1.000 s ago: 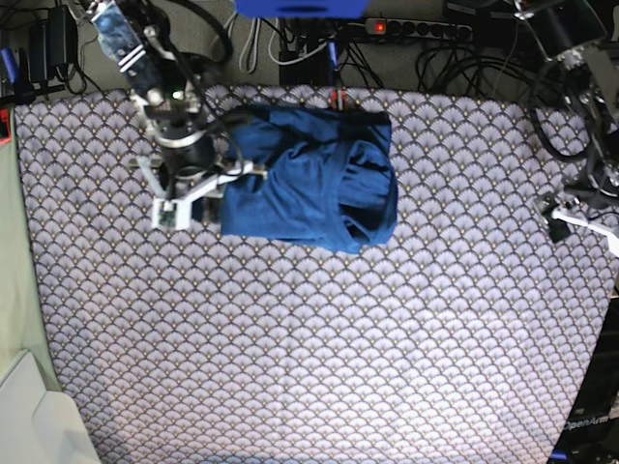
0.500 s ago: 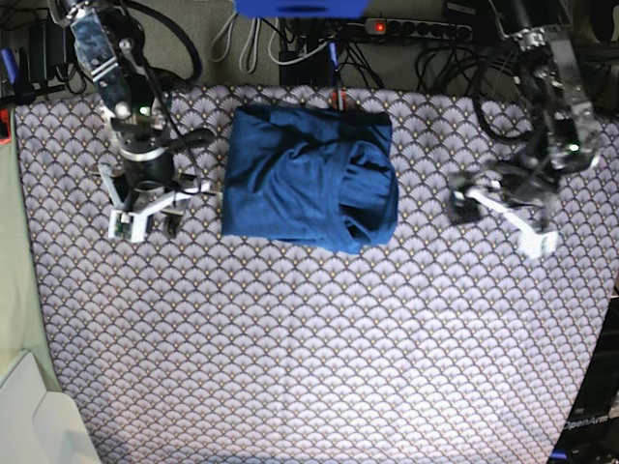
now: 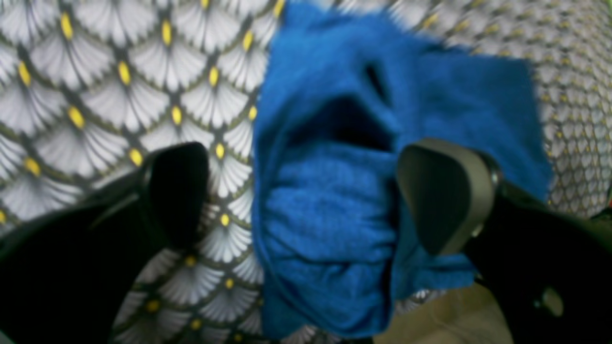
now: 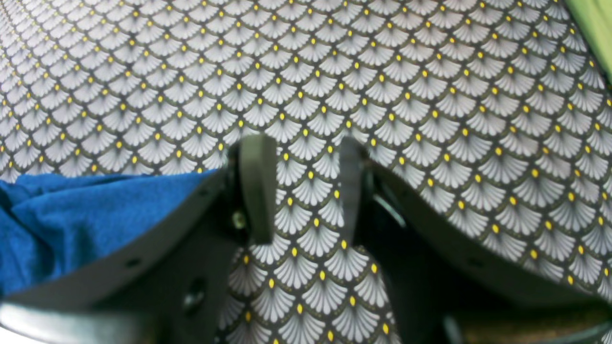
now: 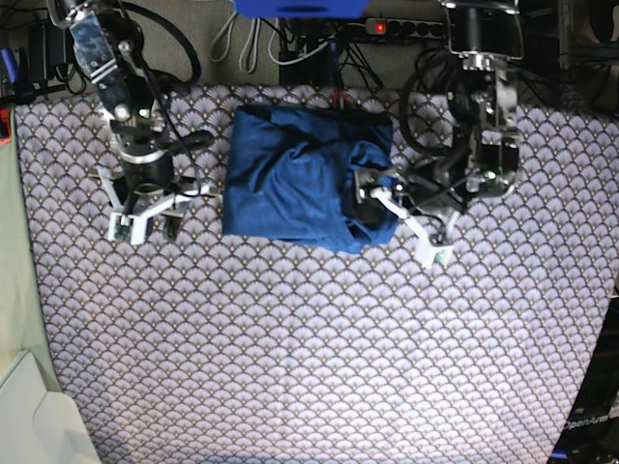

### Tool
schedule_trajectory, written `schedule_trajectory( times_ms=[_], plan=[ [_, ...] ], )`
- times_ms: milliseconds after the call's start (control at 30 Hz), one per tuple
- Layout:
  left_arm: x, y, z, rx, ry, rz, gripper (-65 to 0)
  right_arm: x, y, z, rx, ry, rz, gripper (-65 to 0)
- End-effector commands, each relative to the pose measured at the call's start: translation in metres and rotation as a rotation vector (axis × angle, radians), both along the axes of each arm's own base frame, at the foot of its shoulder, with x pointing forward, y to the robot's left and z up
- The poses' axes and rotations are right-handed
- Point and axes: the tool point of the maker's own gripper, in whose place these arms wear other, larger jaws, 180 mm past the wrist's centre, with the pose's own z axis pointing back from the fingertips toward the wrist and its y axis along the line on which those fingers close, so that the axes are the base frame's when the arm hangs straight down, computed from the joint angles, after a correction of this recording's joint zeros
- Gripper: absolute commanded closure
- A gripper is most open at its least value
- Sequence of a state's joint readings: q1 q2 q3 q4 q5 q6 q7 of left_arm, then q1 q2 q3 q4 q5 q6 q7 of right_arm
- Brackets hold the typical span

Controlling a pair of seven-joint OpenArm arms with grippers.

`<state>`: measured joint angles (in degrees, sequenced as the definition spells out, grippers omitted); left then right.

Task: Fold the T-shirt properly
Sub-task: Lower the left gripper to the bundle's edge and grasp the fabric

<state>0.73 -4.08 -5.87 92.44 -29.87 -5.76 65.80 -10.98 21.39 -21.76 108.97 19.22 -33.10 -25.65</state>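
**T-shirt bundled at the far side of the cloth**

T-shirt [image 5: 308, 179], blue and folded into a lumpy block, lay on the grey scallop-patterned tablecloth [image 5: 319, 348] near its far edge. We saw the left gripper [image 5: 404, 218] with jaws spread wide over the shirt's bunched edge, one finger [image 3: 444, 191] above the fabric. We saw the right gripper [image 5: 143, 215] beside the shirt, jaws partly apart, holding nothing.

T-shirt [image 3: 330, 229] blurred between left fingers [image 3: 444, 191]; contact unclear, possibly touching. Right fingers' [image 4: 256, 186] bases cropped.
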Motion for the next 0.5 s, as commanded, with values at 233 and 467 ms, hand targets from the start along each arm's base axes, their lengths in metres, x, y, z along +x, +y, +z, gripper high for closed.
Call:
schedule_trajectory(
  times_ms=[233,467],
  plan=[
    [0.006,-0.011,-0.003,-0.047,0.009,0.007,-65.0,0.008,-0.004,0.015,-0.016,-0.057,-0.005,-23.5],
    [-0.009,-0.048,-0.018,-0.064,0.068,-0.084,-65.0,0.014,-0.004,0.021,-0.016,-0.077,-0.005,-23.5]
  ],
)
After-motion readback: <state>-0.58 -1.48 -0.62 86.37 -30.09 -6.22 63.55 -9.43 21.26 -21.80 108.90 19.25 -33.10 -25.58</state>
